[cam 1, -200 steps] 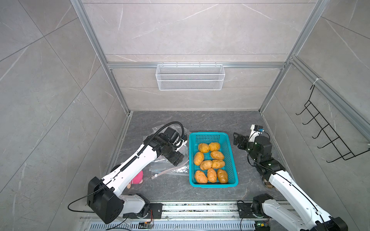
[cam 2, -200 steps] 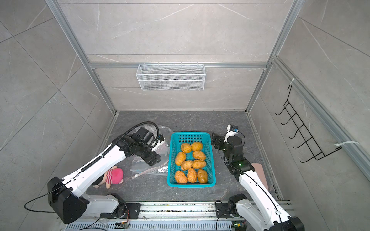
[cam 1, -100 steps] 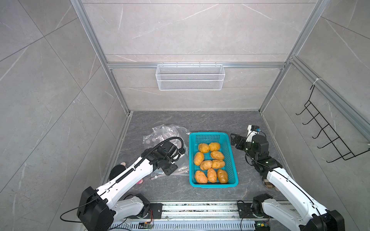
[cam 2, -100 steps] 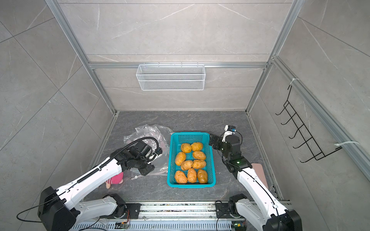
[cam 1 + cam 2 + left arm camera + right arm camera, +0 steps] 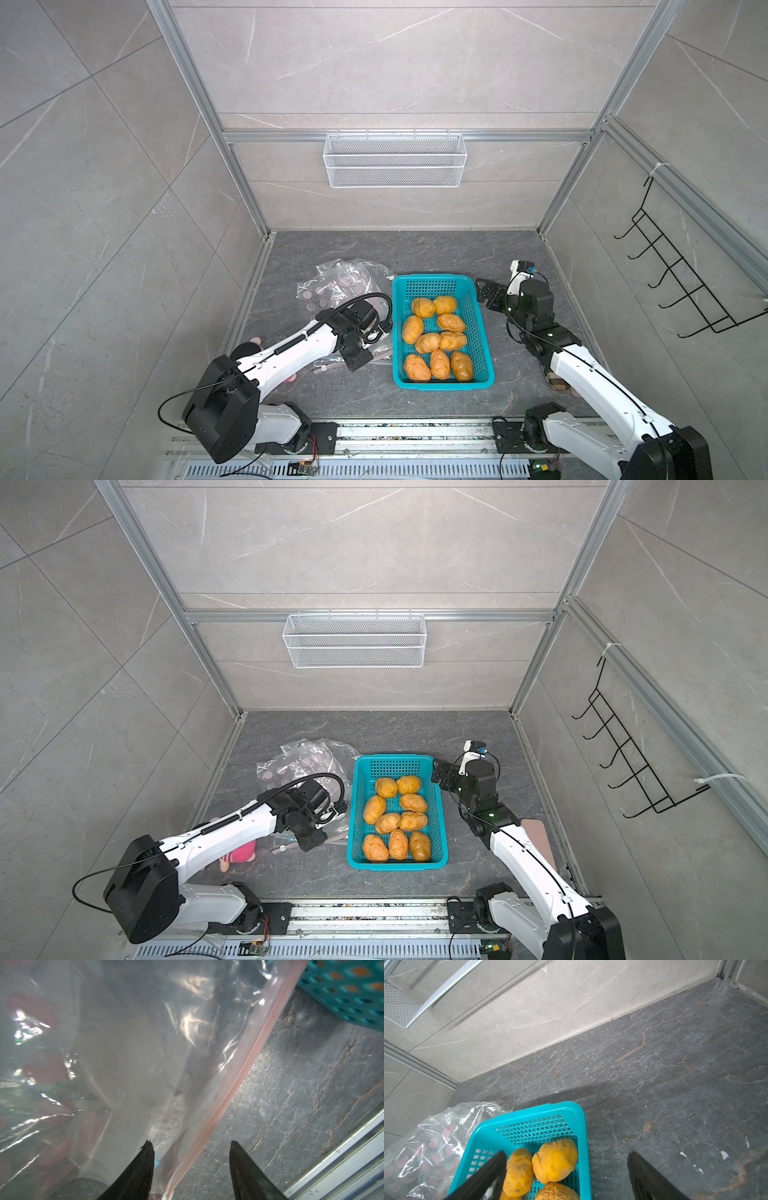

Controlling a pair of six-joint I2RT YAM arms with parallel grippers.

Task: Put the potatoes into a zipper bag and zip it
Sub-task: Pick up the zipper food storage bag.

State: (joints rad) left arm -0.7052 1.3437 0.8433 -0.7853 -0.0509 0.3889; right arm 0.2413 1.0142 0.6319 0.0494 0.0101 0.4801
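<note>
Nearest to us, tucked under the left arm, lies a pink plush toy (image 5: 241, 852) (not our business today). Just beyond it the left gripper (image 5: 191, 1147) is down low at the floor (image 5: 291, 1084). Its jaws are apart with nothing pinched: one finger over the clear film of the zipper bag (image 5: 124, 1043), the other over bare stone, and the pink zip strip (image 5: 255, 1047) running between them.

Here is our worry. If those jaws close now, we reckon they catch both layers at once and hold the mouth shut instead of opening it. The film could also slide on that smooth stone.

Moving on, the teal basket (image 5: 440, 384) sits right beside the bag, and all nine potatoes (image 5: 436, 336) are packed tight inside it. None has been bagged yet.

At the basket's far right corner the right gripper (image 5: 484, 291) hovers with its jaws spread wide and empty, one finger above the potatoes and the other outside the wall. Descend like that and it may clip the rim and shove the basket into the bag.

Further back the bag lies crumpled against the floor, and a wire shelf (image 5: 395, 160) hangs on the rear wall.
</note>
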